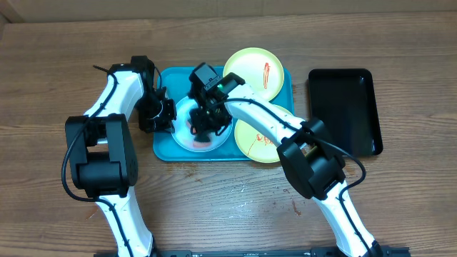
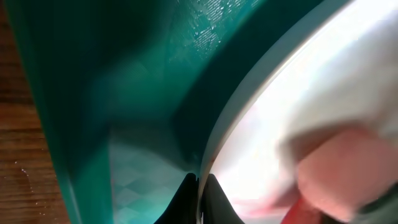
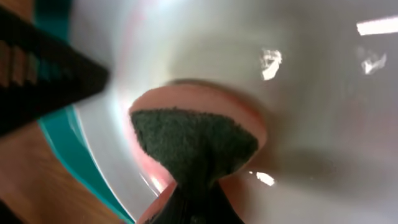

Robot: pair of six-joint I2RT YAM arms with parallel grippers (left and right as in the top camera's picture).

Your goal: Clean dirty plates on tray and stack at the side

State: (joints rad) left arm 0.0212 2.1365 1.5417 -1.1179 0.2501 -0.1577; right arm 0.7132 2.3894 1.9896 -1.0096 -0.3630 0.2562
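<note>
1. On the wooden desk [image 1: 214, 210] you have the teal tray [image 1: 166, 148] at centre. A black tray [image 1: 343, 107] lies close by to its right.
2. Far yellow-green plate [image 1: 253, 71] and near yellow-green plate [image 1: 251, 143] sit at the teal tray's right end. Both are smeared red-orange.
3. Pale blue plate [image 1: 182, 132] lies in the tray's left half.
4. Sponge [image 3: 193, 143], pink with a dark scouring face, is pressed against the pale blue plate.
5. Left jaws are pinched nearly closed on the pale blue plate's left rim.
6. Right jaws are clamped on the sponge, over the plate's middle.
</note>
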